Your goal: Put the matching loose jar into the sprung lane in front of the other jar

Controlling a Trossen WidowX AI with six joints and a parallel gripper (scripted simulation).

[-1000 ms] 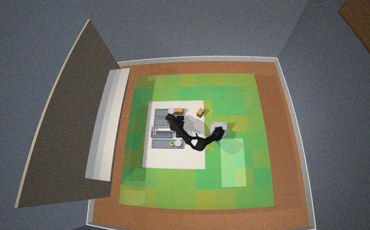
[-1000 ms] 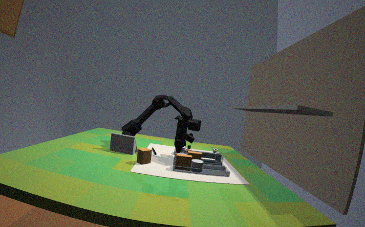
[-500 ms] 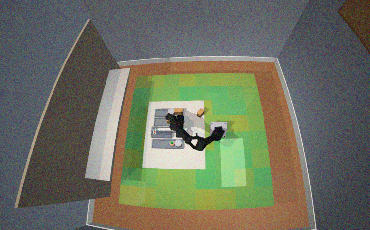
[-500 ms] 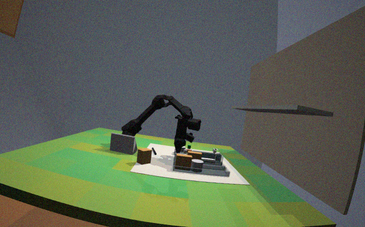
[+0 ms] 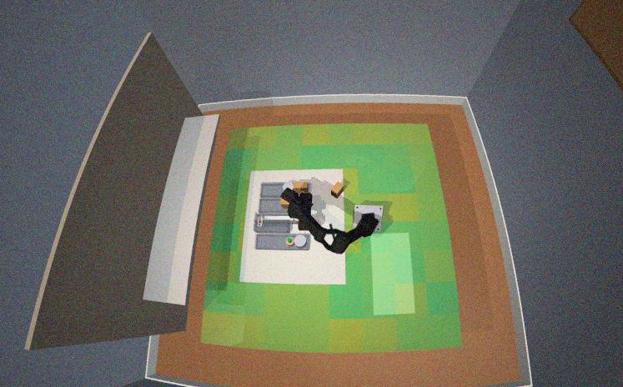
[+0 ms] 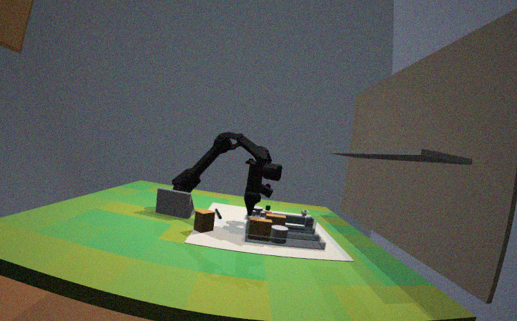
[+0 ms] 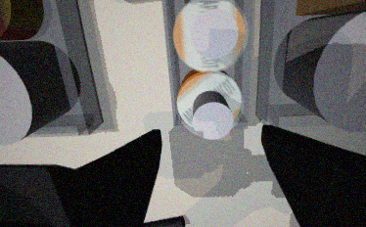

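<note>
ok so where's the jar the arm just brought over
In the wrist view, the new jar stands at the front of the narrow middle lane, directly before the matching jar, ahead of the open tool.

A green and yellow patchwork table top [image 6: 92, 243] is carrying a white mat [image 5: 298, 268]. On the mat a grey rack of lanes [image 6: 304, 239] is sitting near its far side, and a brown box [image 6: 203, 220] is standing at the mat's near corner. Beside the mat, the arm's grey base block [image 6: 174, 203] is resting on the patchwork.
</note>
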